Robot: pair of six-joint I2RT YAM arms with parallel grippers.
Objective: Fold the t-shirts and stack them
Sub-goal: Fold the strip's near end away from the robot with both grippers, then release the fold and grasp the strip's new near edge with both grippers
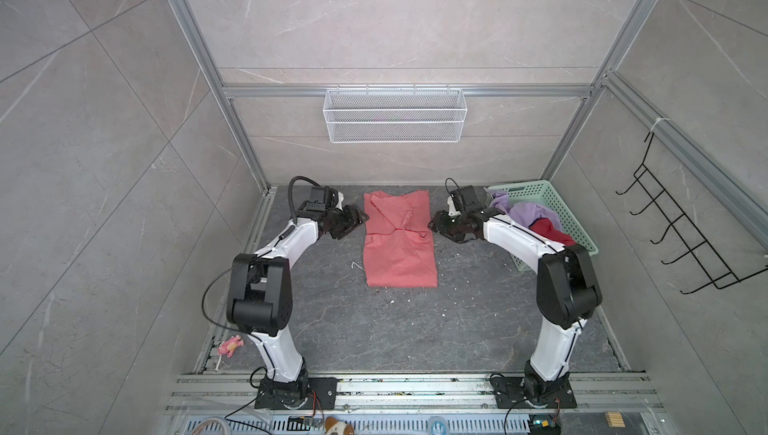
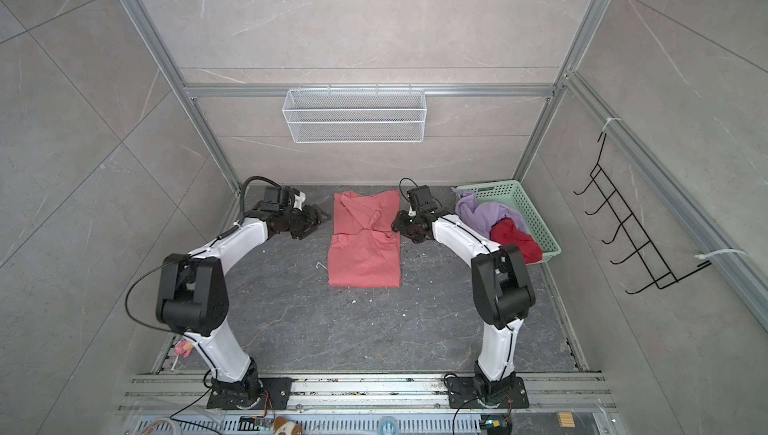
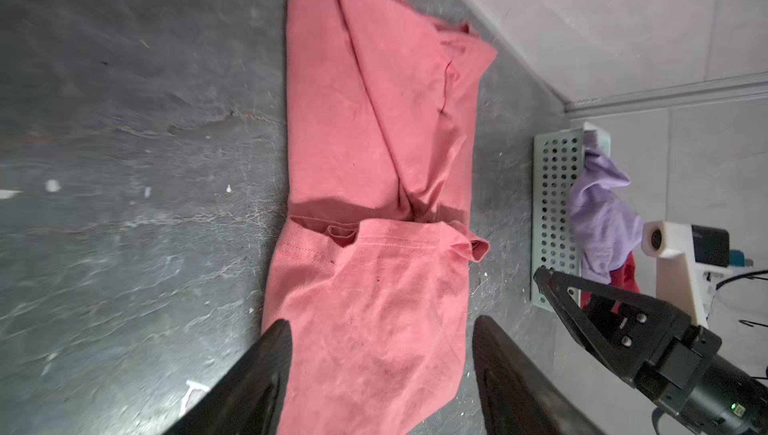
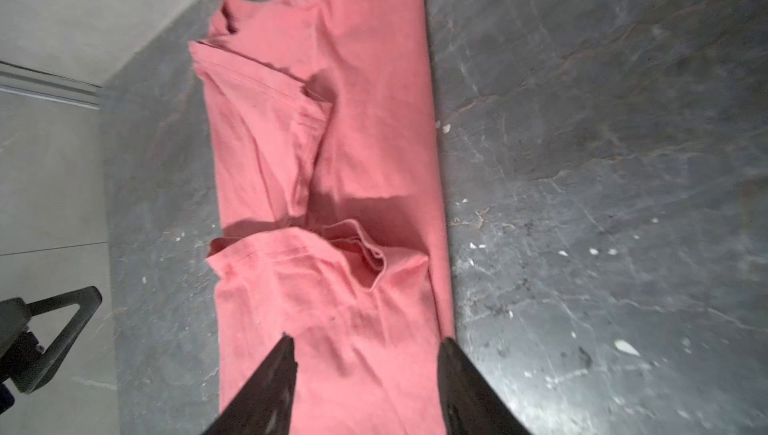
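A salmon-pink t-shirt [image 1: 399, 254] [image 2: 365, 258] lies on the dark table as a long strip, its sleeves folded in over the middle. My left gripper [image 1: 360, 221] [image 2: 322, 221] hovers just off its left edge, near the far half. Seen in the left wrist view, this gripper [image 3: 382, 320] is open with only pink cloth [image 3: 374, 162] below it. Level with it, my right gripper [image 1: 432, 224] [image 2: 394, 225] sits at the shirt's right edge. Its jaws [image 4: 366, 338] are also open and hold nothing. A lilac t-shirt [image 1: 528, 212] and a deep-red t-shirt [image 1: 548, 231] lie crumpled in the basket.
A mint-green basket [image 1: 552, 200] [image 2: 528, 204] stands at the table's far right, behind my right arm. A white wire basket [image 1: 395, 115] hangs on the back wall and a black hook rack [image 1: 681, 237] on the right wall. A pink toy [image 1: 230, 345] lies front left.
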